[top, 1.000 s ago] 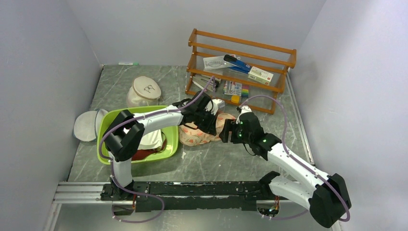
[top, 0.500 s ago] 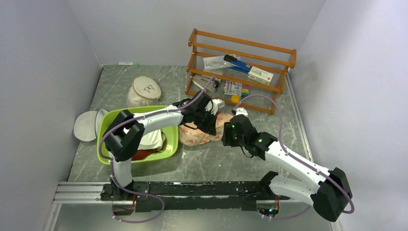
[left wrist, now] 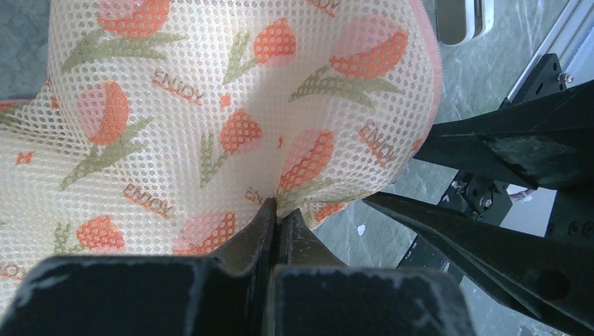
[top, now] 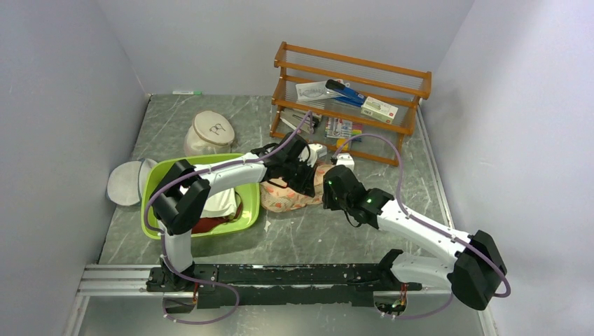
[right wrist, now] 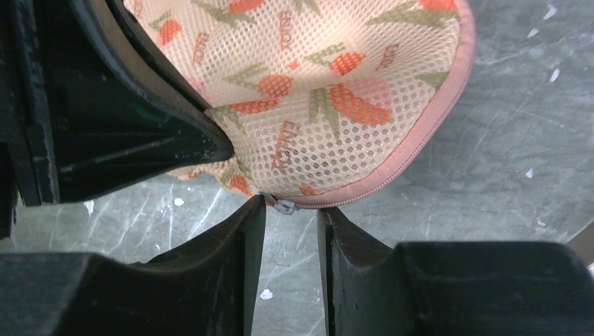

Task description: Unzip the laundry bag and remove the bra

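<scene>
A peach-pink mesh laundry bag [top: 294, 194] printed with red-orange tulips lies on the grey marbled bench [top: 315, 238], just beside the right wall of a lime-green plastic basin [top: 251, 203]. On the bag's side away from the basin, the left gripper [left wrist: 275, 210] has its fingers pressed together, pinching a fold of mesh. The right gripper [right wrist: 291, 206] is beside it, with its fingers slightly spread on either side of the small metal zipper pull [right wrist: 284, 206].

I've partly closed my right gripper [right wrist: 291, 210] at the laundry bag [right wrist: 315, 84]; the zipper pull [right wrist: 284, 206] now sits between its parted fingers.
</scene>
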Available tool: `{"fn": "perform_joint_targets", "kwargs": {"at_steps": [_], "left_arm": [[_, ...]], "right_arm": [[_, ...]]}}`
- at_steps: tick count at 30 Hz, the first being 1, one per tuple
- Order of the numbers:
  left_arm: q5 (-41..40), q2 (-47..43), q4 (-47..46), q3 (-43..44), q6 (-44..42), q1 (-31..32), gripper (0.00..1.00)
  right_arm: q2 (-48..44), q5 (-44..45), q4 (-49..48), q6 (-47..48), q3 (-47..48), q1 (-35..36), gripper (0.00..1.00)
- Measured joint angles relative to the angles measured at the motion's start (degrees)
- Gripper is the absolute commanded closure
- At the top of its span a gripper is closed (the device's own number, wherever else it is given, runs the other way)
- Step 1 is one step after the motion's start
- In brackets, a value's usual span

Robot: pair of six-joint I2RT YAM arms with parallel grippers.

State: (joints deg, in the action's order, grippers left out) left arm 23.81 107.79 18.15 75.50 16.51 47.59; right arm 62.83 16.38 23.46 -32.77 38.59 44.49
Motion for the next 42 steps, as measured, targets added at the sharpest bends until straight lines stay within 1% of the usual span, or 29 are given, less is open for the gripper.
{"fn": "perform_joint_targets", "kwargs": {"at_steps": [3, 7, 17, 30, 33, 38, 42], "left_arm": [[0.00, 0.00, -0.24, 0.00, 0.00, -0.07, 0.93], [0.04, 0.00, -0.44, 0.00, 0.04, -0.24, 0.93], [0.04, 0.00, -0.74, 0.00, 0.04, -0.26, 0.93], [0.20, 0.00, -0.74, 0.00, 0.04, -0.26, 0.93], [0.20, 0.00, -0.74, 0.00, 0.04, -0.26, 0.93], [0.20, 0.00, -0.74, 0.00, 0.02, -0.26, 0.93], [0.20, 0.00, -0.76, 0.00, 0.02, -0.26, 0.93]], "right_arm": [[0.87, 1.49, 0.00, 0.04, 1.16, 0.02, 0.69], [1.09, 2.56, -0.04, 0.24, 1.31, 0.24, 0.75], [1.53, 4.02, 0.48, 0.04, 2.01, 0.33, 0.83], [0.59, 4.24, 1.53, -0.24, 2.01, 0.37, 0.83], [0.59, 4.24, 1.53, -0.22, 2.01, 0.37, 0.88], [0.59, 4.24, 1.29, -0.20, 2.01, 0.37, 0.92], [0.61, 4.26, 1.25, -0.20, 2.01, 0.37, 1.00]]}}
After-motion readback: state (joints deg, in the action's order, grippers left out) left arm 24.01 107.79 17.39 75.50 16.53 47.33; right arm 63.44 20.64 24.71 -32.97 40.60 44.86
